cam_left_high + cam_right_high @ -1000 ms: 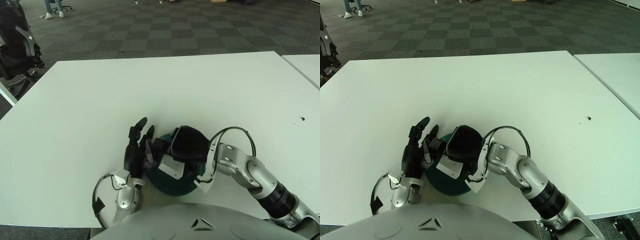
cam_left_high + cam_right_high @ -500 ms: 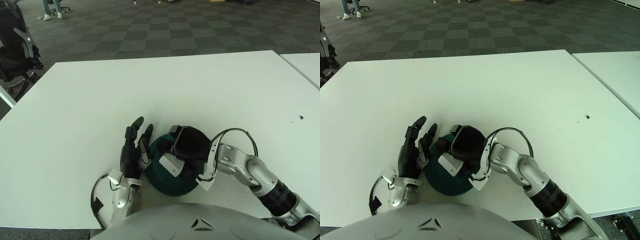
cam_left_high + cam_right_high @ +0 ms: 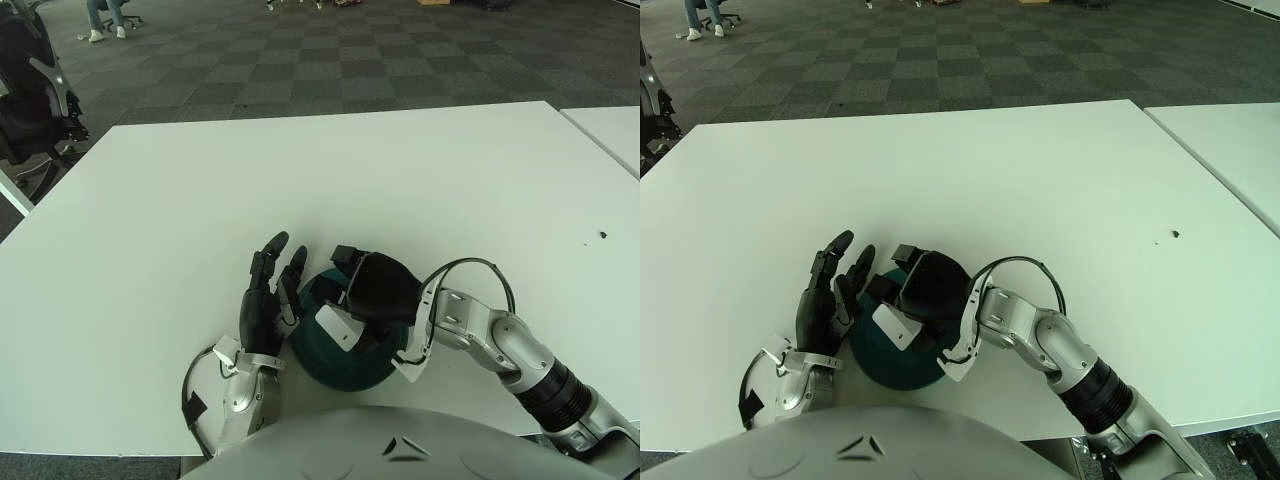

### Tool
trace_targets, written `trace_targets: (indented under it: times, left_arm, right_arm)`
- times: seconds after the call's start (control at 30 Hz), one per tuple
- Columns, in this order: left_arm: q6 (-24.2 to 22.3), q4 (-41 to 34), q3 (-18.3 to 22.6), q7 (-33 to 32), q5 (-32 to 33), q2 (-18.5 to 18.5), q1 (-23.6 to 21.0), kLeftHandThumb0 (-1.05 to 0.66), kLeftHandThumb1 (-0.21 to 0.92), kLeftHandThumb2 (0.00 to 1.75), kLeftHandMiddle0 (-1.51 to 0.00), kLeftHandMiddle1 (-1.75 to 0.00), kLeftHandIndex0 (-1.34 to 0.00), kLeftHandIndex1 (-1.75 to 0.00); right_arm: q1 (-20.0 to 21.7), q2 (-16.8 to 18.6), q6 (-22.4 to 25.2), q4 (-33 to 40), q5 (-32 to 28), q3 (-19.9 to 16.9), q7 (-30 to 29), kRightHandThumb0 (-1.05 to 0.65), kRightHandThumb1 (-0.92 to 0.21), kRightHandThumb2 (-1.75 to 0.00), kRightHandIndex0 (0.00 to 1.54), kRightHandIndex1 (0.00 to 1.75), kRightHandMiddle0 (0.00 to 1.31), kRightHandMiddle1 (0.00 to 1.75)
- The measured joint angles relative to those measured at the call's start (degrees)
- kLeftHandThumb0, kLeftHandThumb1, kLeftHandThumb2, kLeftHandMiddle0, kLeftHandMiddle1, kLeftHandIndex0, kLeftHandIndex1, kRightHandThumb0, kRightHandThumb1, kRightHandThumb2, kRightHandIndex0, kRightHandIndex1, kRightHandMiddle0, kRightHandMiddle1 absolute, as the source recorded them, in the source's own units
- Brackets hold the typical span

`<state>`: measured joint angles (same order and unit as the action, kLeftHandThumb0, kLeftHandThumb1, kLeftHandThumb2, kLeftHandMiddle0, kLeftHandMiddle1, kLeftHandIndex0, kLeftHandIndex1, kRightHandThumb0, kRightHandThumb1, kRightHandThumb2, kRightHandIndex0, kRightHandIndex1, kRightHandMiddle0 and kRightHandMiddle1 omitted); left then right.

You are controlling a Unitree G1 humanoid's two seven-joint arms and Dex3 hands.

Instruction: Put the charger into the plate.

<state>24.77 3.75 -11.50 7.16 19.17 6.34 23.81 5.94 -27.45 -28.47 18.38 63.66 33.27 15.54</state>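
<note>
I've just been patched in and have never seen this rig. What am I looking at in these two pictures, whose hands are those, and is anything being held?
Both pictures come from a stereo camera on a humanoid robot's head, looking down at a white table; they show the same scene from slightly different spots. The grey curve at the bottom is the robot's own body.

The right hand, black, on a silver arm entering from the lower right, sits over a dark green plate near the table's front edge. A white block shows at its underside, above the plate; that may be the charger, but I cannot tell whether it is gripped or part of the hand.

The left hand stands just left of the plate, fingers extended and holding nothing.

Beyond the table is checkered carpet.
</note>
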Motion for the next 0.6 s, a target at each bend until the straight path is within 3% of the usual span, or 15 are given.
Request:
trace_targets:
  times: [0.4, 0.47, 0.5, 0.6]
  left_arm:
    - [3.02, 0.37, -0.02, -4.92, -8.81, -0.02, -0.95, -0.87, 0.92, 0.94, -0.32, 0.0, 0.0, -0.53]
    - [2.96, -0.94, -0.43, -6.72, -11.13, -0.08, -0.68, -0.87, 0.92, 0.95, -0.25, 0.0, 0.0, -0.47]
    - [2.22, -1.89, -0.77, -7.83, -12.24, -0.12, -0.5, -0.87, 0.92, 0.95, -0.24, 0.0, 0.0, -0.46]
    - [1.37, -3.93, -1.89, -9.99, -14.51, -0.15, 0.38, -0.86, 0.92, 0.97, -0.17, 0.0, 0.0, -0.41]
  right_arm:
    - [0.41, 0.54, 2.11, 2.22, 0.03, -0.96, 3.82, -1.05, -0.92, -0.96, 0.1, 1.74, 0.07, 1.44]
    - [-0.02, 1.06, 3.11, 2.5, -0.01, -1.28, 3.84, -1.05, -0.92, -0.97, 0.08, 1.34, 0.03, 1.29]
    - [-0.44, 1.41, 3.88, 2.9, -0.04, -1.53, 3.84, -1.05, -0.92, -0.97, 0.08, 1.28, 0.03, 1.27]
    - [-1.93, 2.03, 5.49, 4.36, -0.12, -2.09, 3.85, -1.05, -0.92, -0.99, 0.11, 0.86, 0.01, 0.84]
